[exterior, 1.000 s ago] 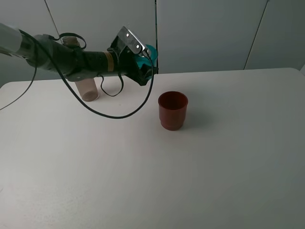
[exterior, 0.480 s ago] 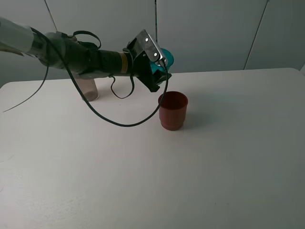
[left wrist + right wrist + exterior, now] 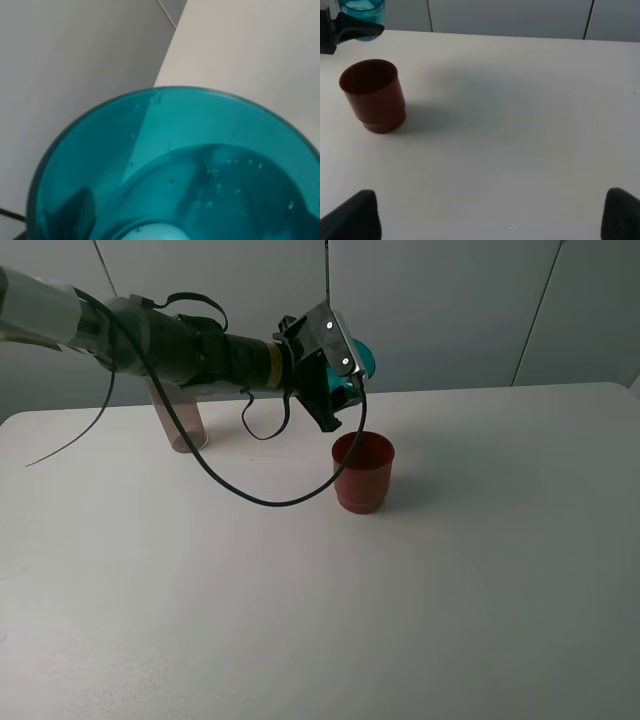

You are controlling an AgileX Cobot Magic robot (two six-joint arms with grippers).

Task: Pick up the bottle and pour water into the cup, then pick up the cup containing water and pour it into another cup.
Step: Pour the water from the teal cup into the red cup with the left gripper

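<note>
My left gripper (image 3: 345, 380) is shut on the teal cup (image 3: 362, 357), holding it in the air just above and behind the rim of the dark red cup (image 3: 363, 472). In the left wrist view the teal cup (image 3: 200, 165) fills the frame with water in it. From the right wrist view, the teal cup (image 3: 362, 15) hangs beyond the red cup (image 3: 372, 95), with a dark finger (image 3: 355, 31) across it. The smoky bottle (image 3: 182, 420) stands at the back left, its top hidden by the left arm. My right gripper (image 3: 487, 217) is open, empty and low over the table.
A black cable (image 3: 250, 498) loops down from the left arm toward the white table (image 3: 320, 620). A grey wall (image 3: 450, 310) runs close behind the table's far edge.
The left arm has swung right with the teal cup, from beside the bottle to just above the red cup. The red cup and the bottle have not moved.
</note>
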